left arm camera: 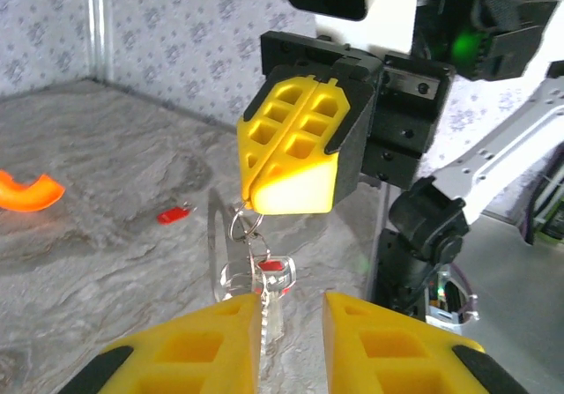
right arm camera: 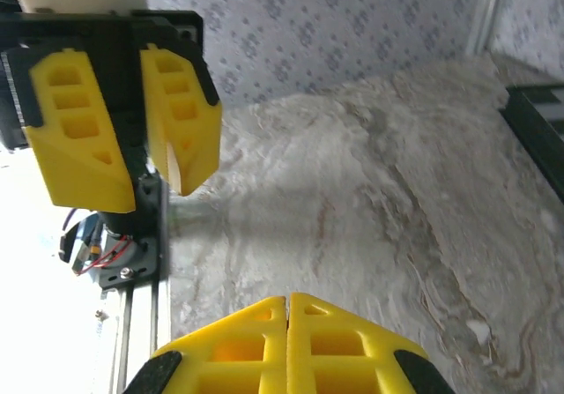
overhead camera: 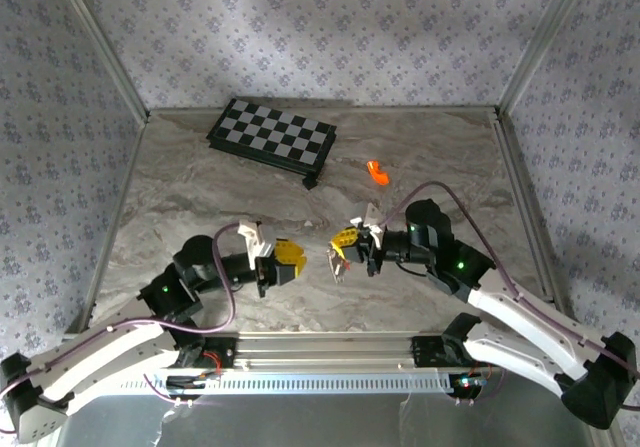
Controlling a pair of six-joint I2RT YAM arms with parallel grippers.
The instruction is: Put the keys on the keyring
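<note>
**Now the keyring hangs from your right claw**

To the left of the keyring, your left claw hovers over the tabletop. Its yellow fingers are parted by a narrow gap and grip nothing. Its tips point at the keyring from close by.

The keyring itself dangles clear of the tabletop between your two claws. One key with a red head hangs just under it. That key's silvery blade drops toward the gap in the left claw, close to one finger. You cannot tell from these views whether the blade touches that finger.

Directly above the keyring, your right claw is fully closed. The top of the loop is pinched at its fingertips.

To the right of the keyring and farther back, a second red key lies flat on the tabletop. Beyond it, well apart from the keyring, sits an orange piece.
</note>
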